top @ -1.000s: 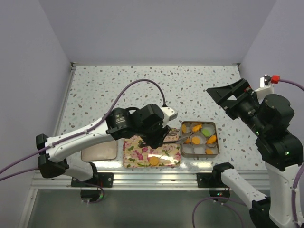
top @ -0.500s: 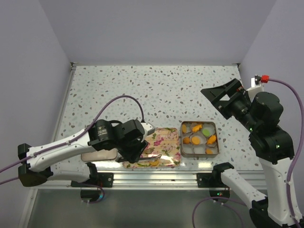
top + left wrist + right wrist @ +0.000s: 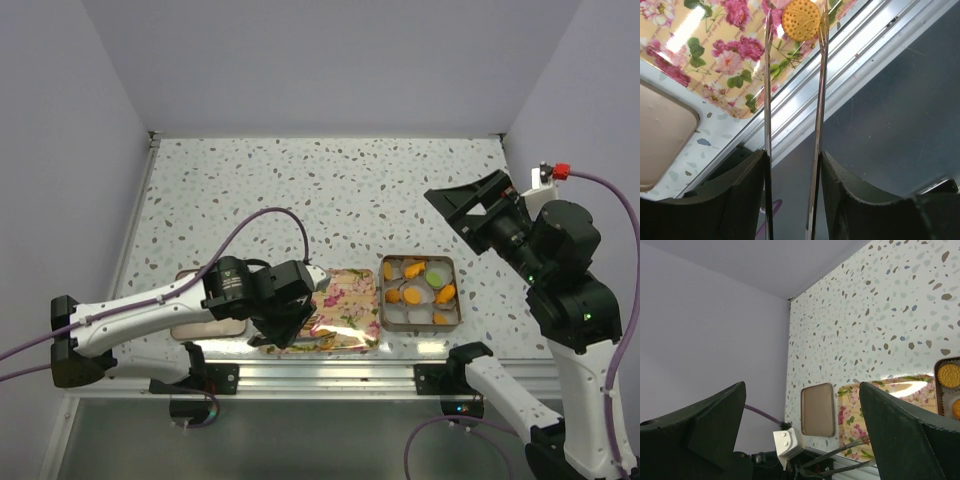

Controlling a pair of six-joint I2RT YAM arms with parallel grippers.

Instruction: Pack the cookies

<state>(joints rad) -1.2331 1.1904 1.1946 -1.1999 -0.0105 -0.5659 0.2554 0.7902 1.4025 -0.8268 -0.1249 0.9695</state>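
My left gripper (image 3: pixel 288 318) is part open, holding metal tongs (image 3: pixel 767 100), and hovers over the near edge of a floral tray (image 3: pixel 345 300). In the left wrist view one orange cookie (image 3: pixel 800 19) lies on the floral tray (image 3: pixel 715 55) between the spread tong tips. I cannot tell whether they touch it. A metal tin (image 3: pixel 456 290) to the right holds several orange cookies (image 3: pixel 411 296) and a light green one (image 3: pixel 436 270) in white paper cups. My right gripper (image 3: pixel 470 212) is open and empty, raised high at the right.
A tan rectangular lid (image 3: pixel 205 322) lies left of the floral tray, partly under the left arm; it also shows in the right wrist view (image 3: pixel 817 410). The table's aluminium front rail (image 3: pixel 320 372) runs just below the tray.
My left gripper has pulled back with the tongs from the tin, leftward to the near side of the floral tray. The right arm shifted slightly.
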